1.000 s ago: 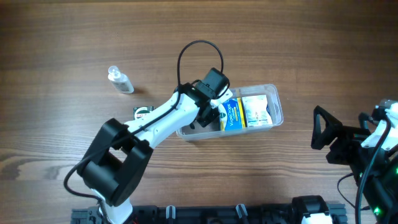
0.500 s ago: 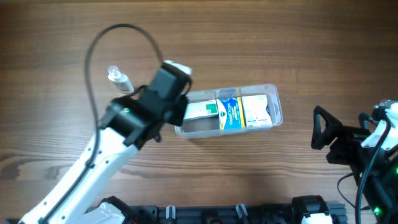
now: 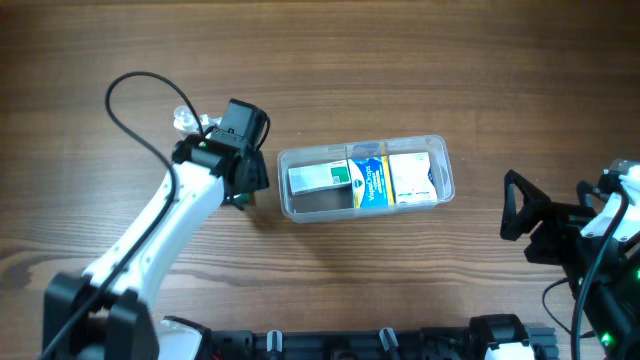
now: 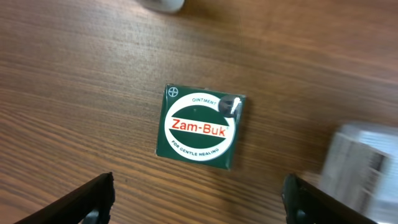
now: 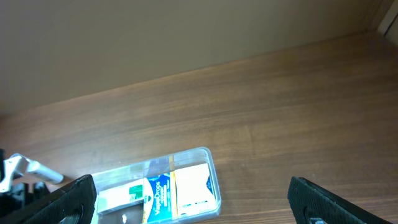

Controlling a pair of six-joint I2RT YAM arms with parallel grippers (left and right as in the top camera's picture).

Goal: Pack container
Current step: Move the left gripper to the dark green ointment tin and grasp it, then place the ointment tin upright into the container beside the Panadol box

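Overhead view: a wooden worktop point(image 3: 450, 70). The container point(image 3: 441, 150), a clear tub, lies on it near the middle, long side running left to right. Three boxes sit inside it side by side: a white and green box point(image 3: 320, 178) at the left, a blue and yellow box point(image 3: 370, 183) in the middle, and a white box point(image 3: 412, 178) at the right. The left arm point(image 3: 175, 215) reaches up from the lower left, and its wrist hangs just left of the container, apart from it. A small clear bottle point(image 3: 183, 119) peeks out beside that wrist. The right arm point(image 3: 590, 240) sits at the right edge, well apart from the container.

Left wrist view: the left fingers point(image 4: 87, 199) are spread wide and hold nothing. Between and beyond them a green Zam-Buk box point(image 4: 202, 127) lies flat on the worktop.

Right wrist view: the right fingers point(image 5: 68, 199) are also spread wide and hold nothing. The container shows low in the frame between them, farther off.
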